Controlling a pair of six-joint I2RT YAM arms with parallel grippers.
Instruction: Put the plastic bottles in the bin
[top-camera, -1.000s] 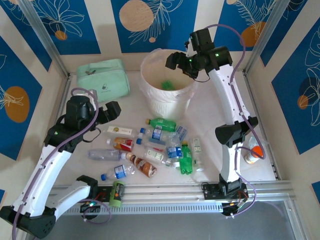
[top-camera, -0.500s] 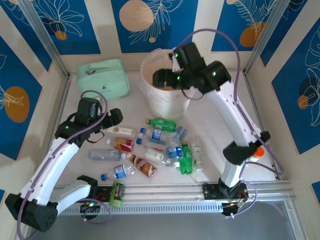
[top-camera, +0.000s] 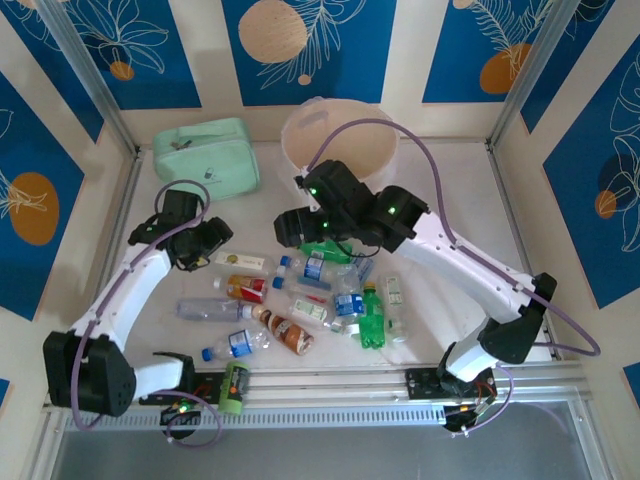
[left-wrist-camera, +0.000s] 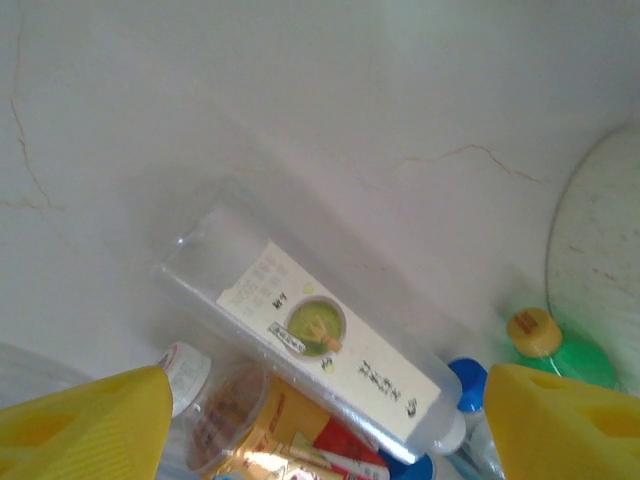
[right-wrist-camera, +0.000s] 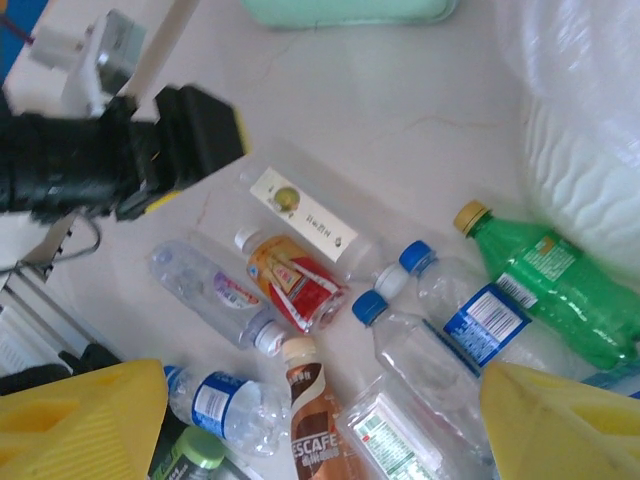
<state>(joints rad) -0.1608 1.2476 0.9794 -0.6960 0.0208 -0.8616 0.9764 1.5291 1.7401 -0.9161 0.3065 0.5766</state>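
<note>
Both arms are built alike. The left arm (top-camera: 118, 300) and the right arm (top-camera: 455, 255) wear smooth white shells along the long links, with chunky black housings at the joints and black blocks at the bases. Small green lights (top-camera: 392, 208) glow on the black housings of the right arm. A thin greyish-purple cable (top-camera: 400, 135) loops free above that arm and runs along it, and a matching one curls over the left. The left gripper (top-camera: 207, 238) and the right gripper (top-camera: 296, 228) are black, and up close their fingers (right-wrist-camera: 80, 420) are bright yellow plastic with faint ribbing
</note>
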